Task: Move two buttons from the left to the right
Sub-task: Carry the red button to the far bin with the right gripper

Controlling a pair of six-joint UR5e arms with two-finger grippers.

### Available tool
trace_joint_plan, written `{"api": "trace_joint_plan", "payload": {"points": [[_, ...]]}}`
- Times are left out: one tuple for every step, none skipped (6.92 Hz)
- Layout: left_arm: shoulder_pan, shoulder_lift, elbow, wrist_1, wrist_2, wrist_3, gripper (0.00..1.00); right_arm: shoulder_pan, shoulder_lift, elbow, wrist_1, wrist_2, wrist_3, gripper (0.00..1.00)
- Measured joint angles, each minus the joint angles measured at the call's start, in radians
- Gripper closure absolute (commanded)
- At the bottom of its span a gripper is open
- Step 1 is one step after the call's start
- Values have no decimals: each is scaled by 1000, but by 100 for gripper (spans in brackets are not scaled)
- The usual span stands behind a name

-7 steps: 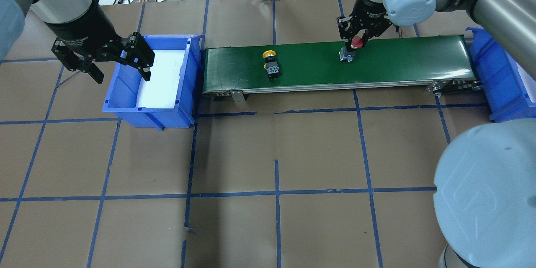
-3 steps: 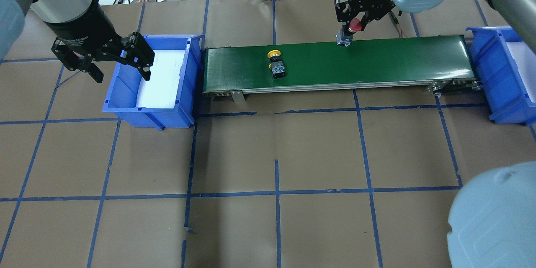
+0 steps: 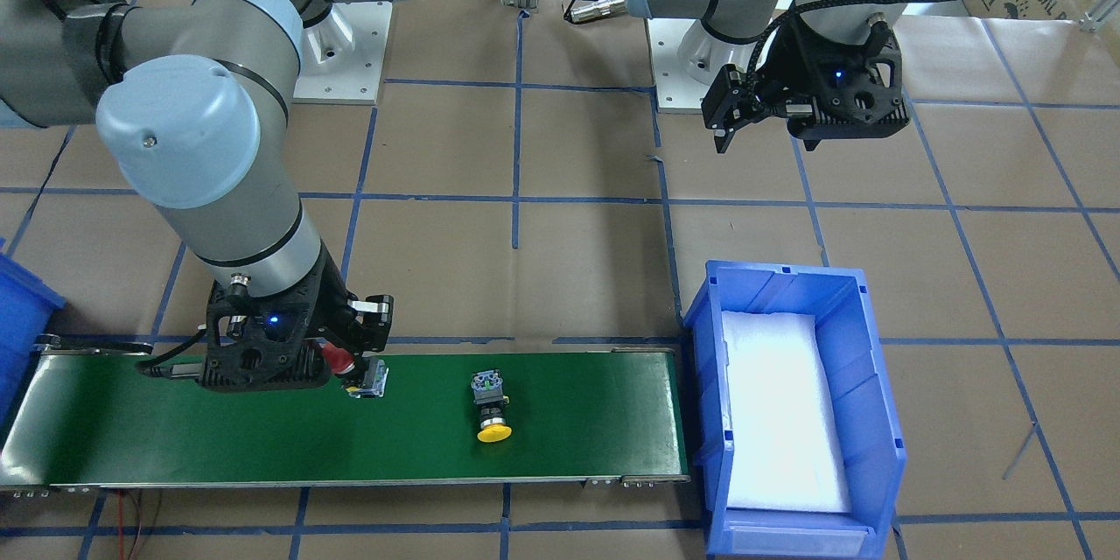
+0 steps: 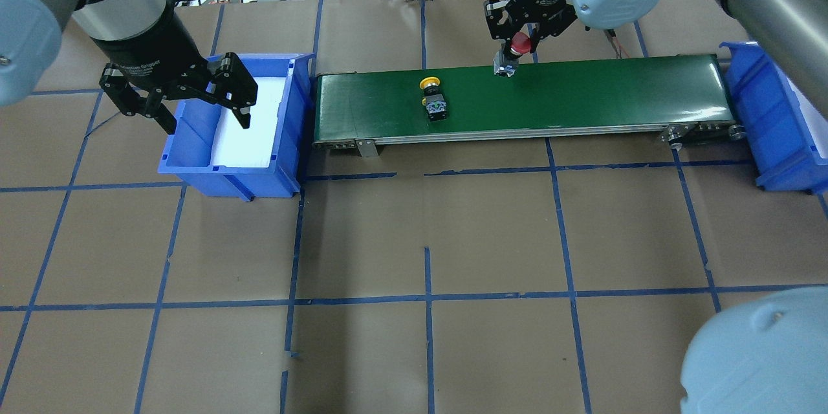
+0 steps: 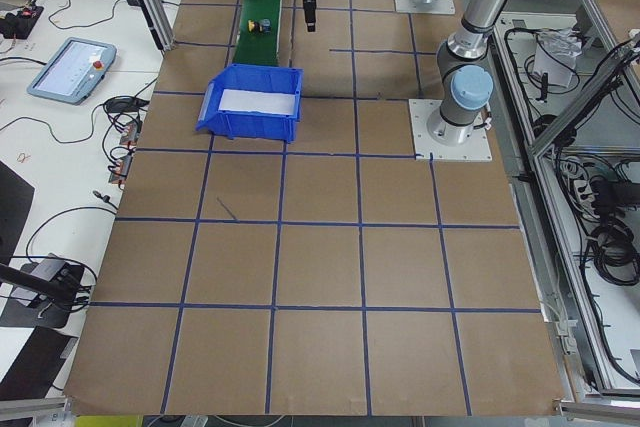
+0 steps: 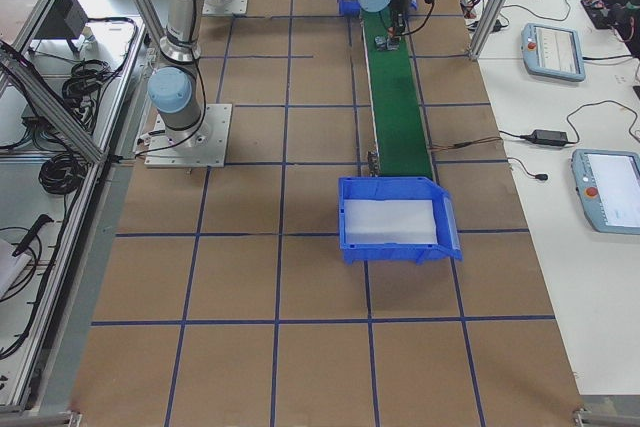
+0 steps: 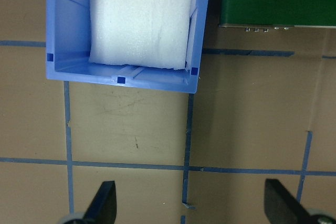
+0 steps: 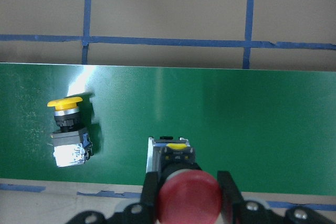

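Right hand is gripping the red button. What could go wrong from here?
The right hand grips the red button only by its round cap, body hanging below; it could slip on the carry to the right bin. The yellow button lies on its side on the belt and may roll.

The room is lit brightly and evenly from above, so the brown surface (image 4: 491, 233) looks flat and shadows stay short and soft: just a dim band under the near edge of the green conveyor belt (image 4: 582, 97) and at the foot of the blue bin (image 4: 226, 178). The white foam pad (image 3: 783, 411) inside that bin is nearly blown out, and a pale sheen streaks the belt by the yellow-capped button (image 8: 65, 129) in the right wrist view. Close to that lens the red-capped button (image 8: 189, 198) goes soft, and the fingertips (image 7: 105, 205) of the left claw (image 7: 191, 205) are dark and blurred at the bottom of its own view.
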Motion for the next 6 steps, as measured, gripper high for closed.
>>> {"api": "trace_joint_plan", "payload": {"points": [[-5,1,-1,1,2,-2,0,-42,-8,3,2,-22,-69,68],[-6,1,-2,2,3,-2,0,-120,-28,6,18,-31,-168,68],[-6,1,-3,4,3,-1,0,-212,-48,5,45,-36,-291,68],[-6,1,-4,4,3,-1,0,-317,-59,1,59,-41,-444,68],[-6,1,-4,3,3,-1,0,-425,-62,-4,62,-43,-598,68],[-6,1,-4,1,4,-1,0,-522,-59,-7,58,-43,-731,68]]}}
